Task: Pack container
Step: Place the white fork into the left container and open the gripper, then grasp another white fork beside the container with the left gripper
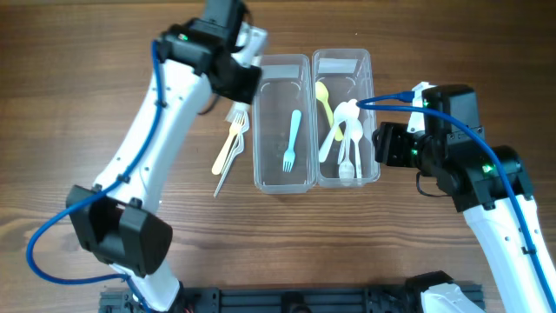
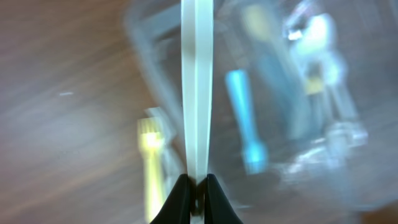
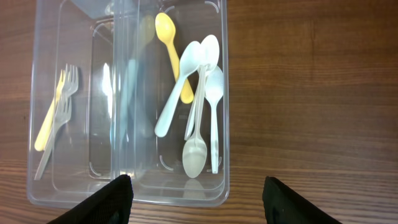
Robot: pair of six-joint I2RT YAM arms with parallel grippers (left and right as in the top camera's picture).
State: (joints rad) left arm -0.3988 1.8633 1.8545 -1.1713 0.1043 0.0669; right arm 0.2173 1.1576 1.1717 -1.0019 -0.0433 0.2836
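Since the two clear containers sit side by side at mid-table, their lengths running away from the robot, the left container (image 1: 271, 130) with its blue fork (image 1: 292, 139) is nearer the left arm. The right container (image 1: 365, 78), holding spoons, faces the right gripper (image 3: 198, 194), whose fingers stand apart on nothing. The left gripper (image 2: 197, 182) is clamped on a white utensil (image 2: 197, 81), head out of view, near the left container's far outer corner, above the loose forks (image 1: 230, 143). The utensil's long axis runs nearly parallel to the blue fork, so the drop likely needs only a short sideways carry toward the right arm's side.
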